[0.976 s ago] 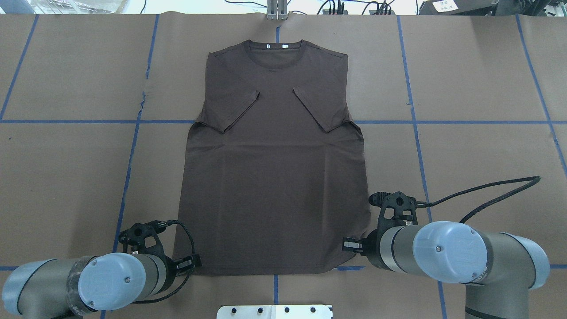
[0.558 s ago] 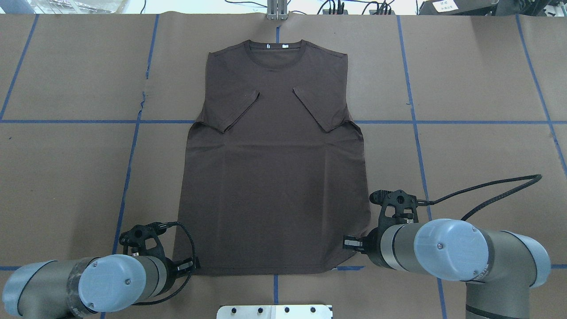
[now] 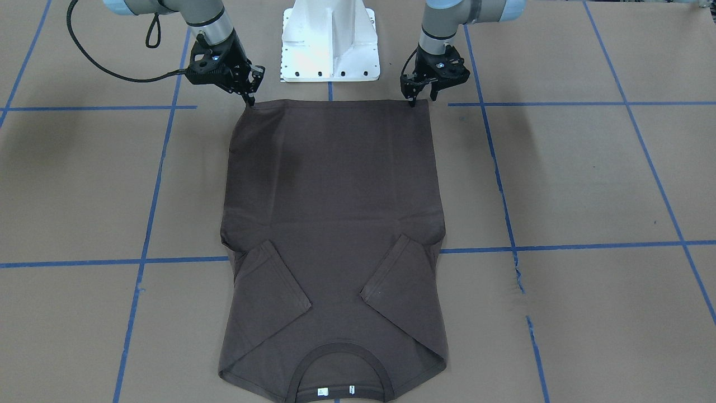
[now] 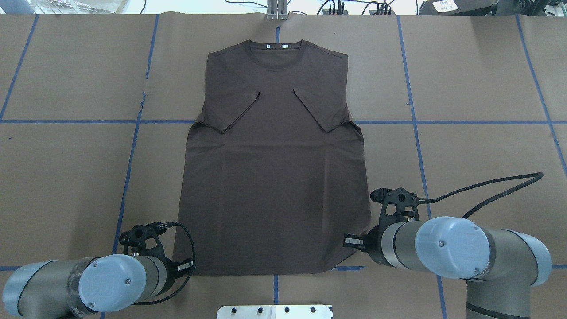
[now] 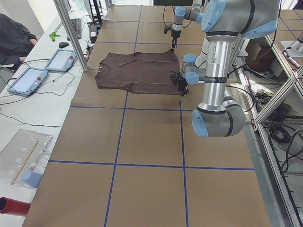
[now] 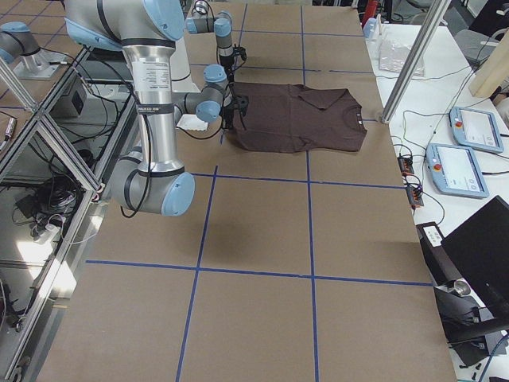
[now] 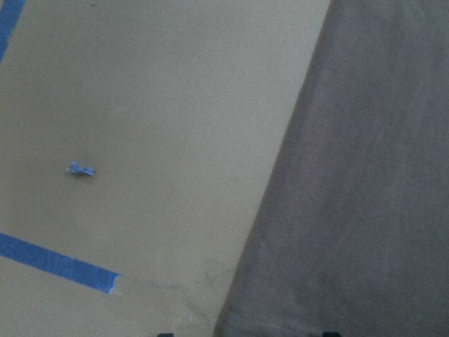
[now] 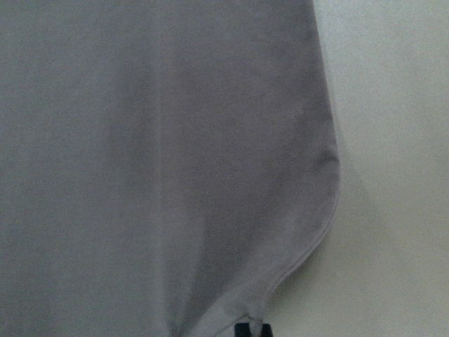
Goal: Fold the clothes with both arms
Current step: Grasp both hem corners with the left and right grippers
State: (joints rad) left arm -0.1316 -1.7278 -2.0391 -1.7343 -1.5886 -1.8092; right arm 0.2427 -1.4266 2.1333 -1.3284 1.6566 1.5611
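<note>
Nudged slightly, right claw [image 3: 249, 102] grips the one T-shirt [image 3: 330, 190]; left claw [image 3: 422, 101] gapes.

The table [image 4: 465, 79] is covered in brown paper. Blue tape lines [image 4: 66, 121] cut it into big squares. A dark brown shirt [image 4: 274, 177] lies flat on it, sleeves folded in. A white base [image 3: 330, 39] stands past the shirt's bottom edge. A tiny tape scrap [image 7: 81, 169] lies near the shirt's side.
</note>
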